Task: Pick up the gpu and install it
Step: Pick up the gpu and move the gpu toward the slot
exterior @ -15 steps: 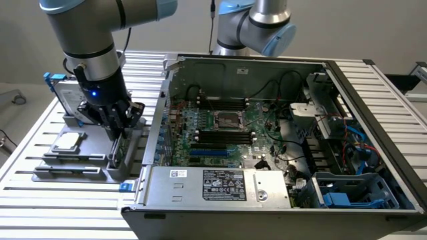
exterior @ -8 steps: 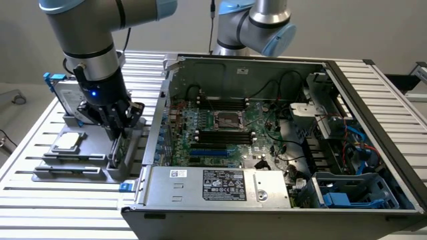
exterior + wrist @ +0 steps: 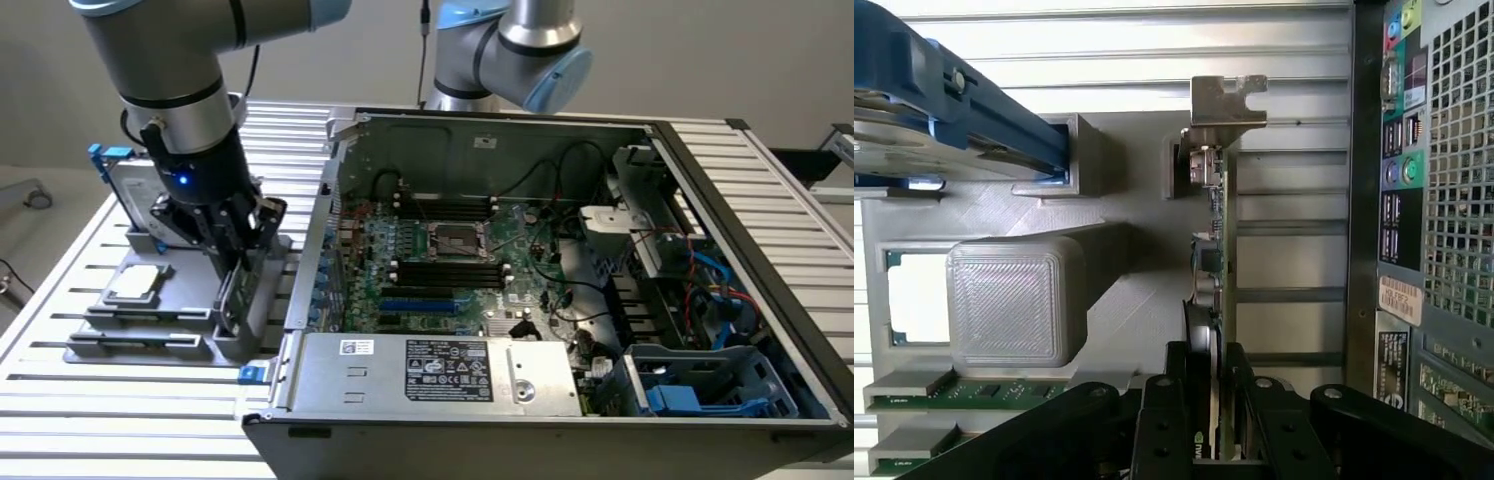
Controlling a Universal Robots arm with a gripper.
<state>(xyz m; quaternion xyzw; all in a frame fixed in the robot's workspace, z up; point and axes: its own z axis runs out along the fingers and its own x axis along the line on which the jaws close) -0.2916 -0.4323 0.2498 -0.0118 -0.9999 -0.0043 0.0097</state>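
The gpu (image 3: 236,292) stands on edge in a slot of the grey holder (image 3: 147,335), to the exterior view's left of the open computer case (image 3: 334,190). My gripper (image 3: 234,258) reaches down over it. In the wrist view the thin green board of the gpu (image 3: 1216,230) runs away from me to its silver end bracket (image 3: 1226,100). My gripper (image 3: 1204,365) is shut on the card, with one black finger (image 3: 1176,375) against each face. The card's lower edge still sits within the holder.
A silver hard drive with blue rails (image 3: 124,185) stands upright at the holder's far end, and a processor (image 3: 138,283) lies flat beside the gpu. Inside the case lies the motherboard (image 3: 447,255) with blue slots (image 3: 414,301). A second arm (image 3: 514,45) stands behind the case.
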